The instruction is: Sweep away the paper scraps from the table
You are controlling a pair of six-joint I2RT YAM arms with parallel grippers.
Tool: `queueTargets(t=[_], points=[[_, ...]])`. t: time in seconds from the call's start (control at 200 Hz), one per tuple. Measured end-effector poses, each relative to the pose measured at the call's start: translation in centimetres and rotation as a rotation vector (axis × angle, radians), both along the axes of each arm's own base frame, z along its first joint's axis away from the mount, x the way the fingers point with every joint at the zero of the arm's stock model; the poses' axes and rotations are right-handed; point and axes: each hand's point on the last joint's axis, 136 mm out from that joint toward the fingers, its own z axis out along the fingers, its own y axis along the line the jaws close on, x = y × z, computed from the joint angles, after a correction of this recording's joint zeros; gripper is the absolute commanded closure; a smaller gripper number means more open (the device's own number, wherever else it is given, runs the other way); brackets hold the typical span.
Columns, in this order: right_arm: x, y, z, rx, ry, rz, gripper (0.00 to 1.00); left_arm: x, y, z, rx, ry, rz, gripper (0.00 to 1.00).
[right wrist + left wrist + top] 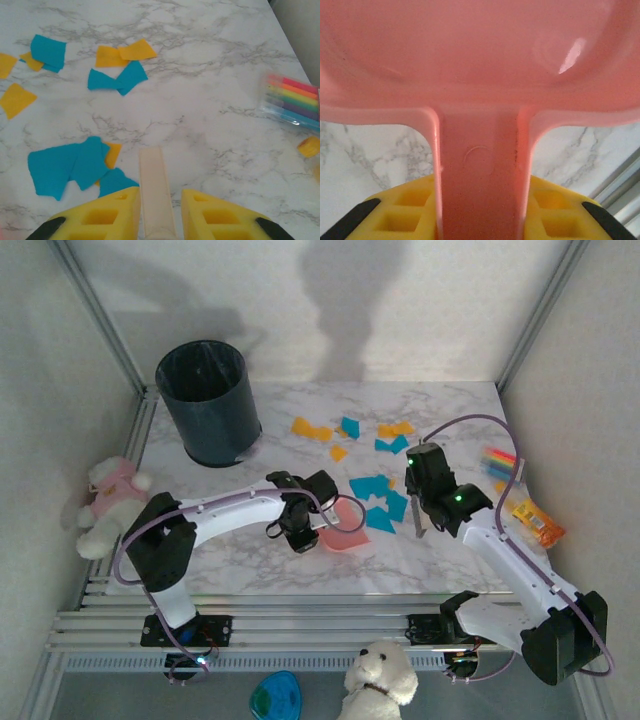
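Left end effector (302,528) clamps the dustpan (480,60) handle, right end effector (160,212) pinches a pale stick (155,180); paper scraps (65,167) look featherlight, so I'd push, not pick.

No text, number or brand is legible on the white grey-veined worktop (210,115) or its things; the pink plastic dustpan handle (480,165) bears only a blank moulded circle.

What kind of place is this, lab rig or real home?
Most likely a lab robot test cell, not a home: a marble-patterned table boxed in by an aluminium rail frame and plain white walls, with staged props: coloured paper scraps, a black bin, a plush toy.
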Motion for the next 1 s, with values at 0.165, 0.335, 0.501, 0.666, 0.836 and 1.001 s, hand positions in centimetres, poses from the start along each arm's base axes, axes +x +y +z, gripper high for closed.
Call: queueTargets(t=[0.165,0.335,0.501,0.666,0.836,1.001], points=[[-0.1,-0.4,-0.6,-0.024,0.009,-0.006,1.0,-1.0,-0.1,0.0,0.003,0.03,-0.004,1.0],[-0.3,-0.5,-1.4,-0.044,0.022,0.003,1.0,-1.3,-0.2,-0.4,0.006,0.052,-0.005,1.0],[-0.2,-0.4,-1.8,-0.052,0.026,0.008,1.0,-1.5,-0.5,-0.4,-0.006,0.07,-0.006,1.0],[0.2,-0.2,-2.5,-0.056,0.032,0.008,1.0,-1.5,-1.0,-0.7,-0.009,0.088,-0.007,1.0],[0.7,0.2,-3.0,-0.054,0.038,0.016,1.0,-1.5,-1.1,-1.4,0.003,0.107,-0.007,1.0],[0.8,0.8,-3.0,-0.044,0.038,0.047,1.0,-1.3,-1.3,-1.6,0.009,0.111,-0.007,1.0]])
